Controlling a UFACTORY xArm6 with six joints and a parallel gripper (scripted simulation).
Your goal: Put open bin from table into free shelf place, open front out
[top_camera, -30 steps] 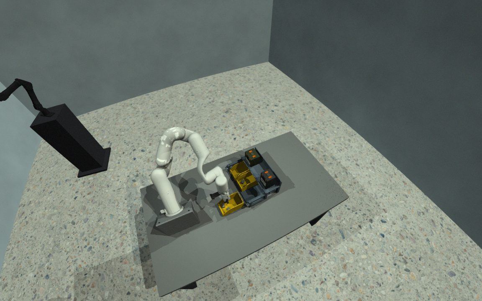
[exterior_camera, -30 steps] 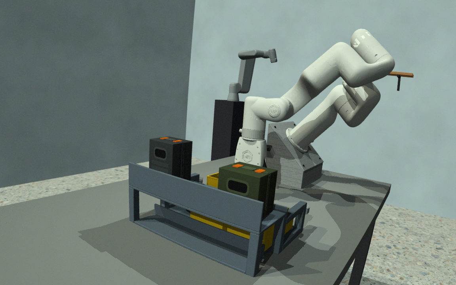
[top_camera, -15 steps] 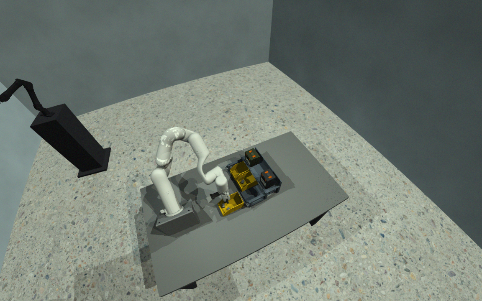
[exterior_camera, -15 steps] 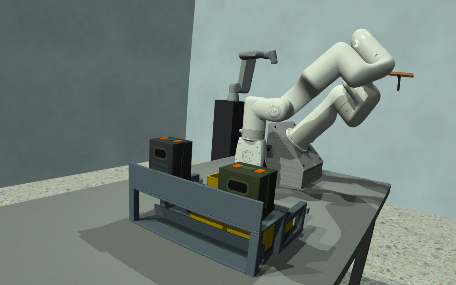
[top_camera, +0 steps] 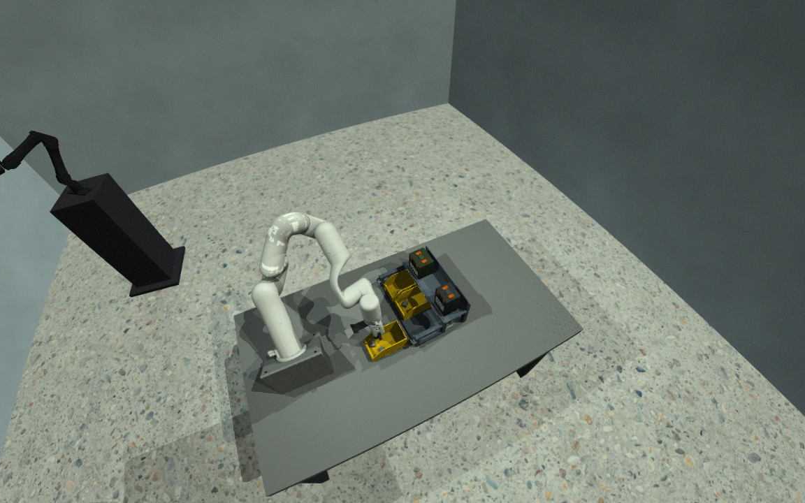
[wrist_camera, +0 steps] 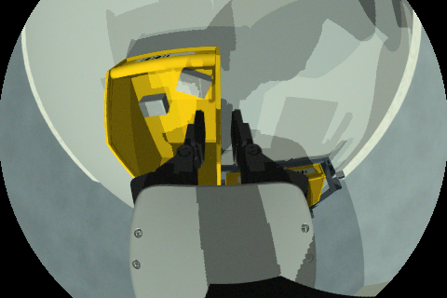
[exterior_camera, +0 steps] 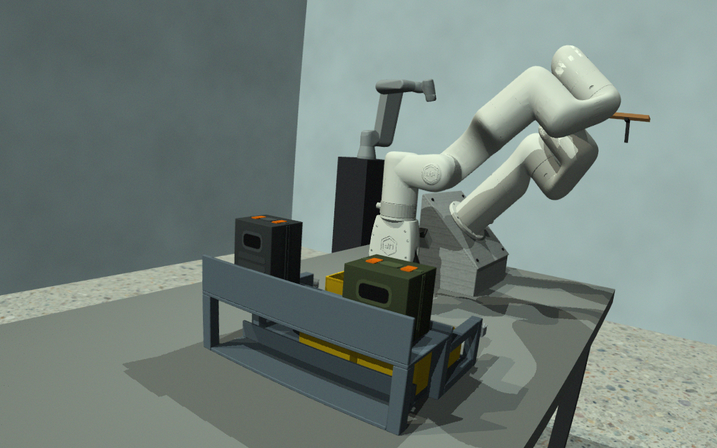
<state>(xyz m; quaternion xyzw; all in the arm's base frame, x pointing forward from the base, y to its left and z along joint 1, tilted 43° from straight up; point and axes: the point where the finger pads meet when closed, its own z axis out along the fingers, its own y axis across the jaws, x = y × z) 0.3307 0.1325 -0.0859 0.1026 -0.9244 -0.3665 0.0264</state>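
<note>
The black two-fingered jaws [top_camera: 378, 336] are standing partly spread, pinching nothing, one finger over the inside of the yellow open-front plastic bin [top_camera: 385, 341] [wrist_camera: 163, 102] and the other beyond its side wall. That bin is resting on the flat grey tabletop [top_camera: 393, 406] [exterior_camera: 99, 378] [wrist_camera: 298, 116], just outside the blue-grey metal shelf [top_camera: 427, 335] [exterior_camera: 305, 300], with two grey blocky parts [top_camera: 378, 346] [wrist_camera: 173, 94] lying in it.

The white arm [top_camera: 328, 244] [exterior_camera: 511, 114] arches up from its base and bends down at the wrist [top_camera: 370, 306] [exterior_camera: 397, 189], which sits above the fingers. The gripper [top_camera: 378, 337] [wrist_camera: 218, 121] points downward, its two black fingers parted, with a gap between their tips. Nothing appears gripped between them, though the top view shows the tips too small to be sure.
</note>
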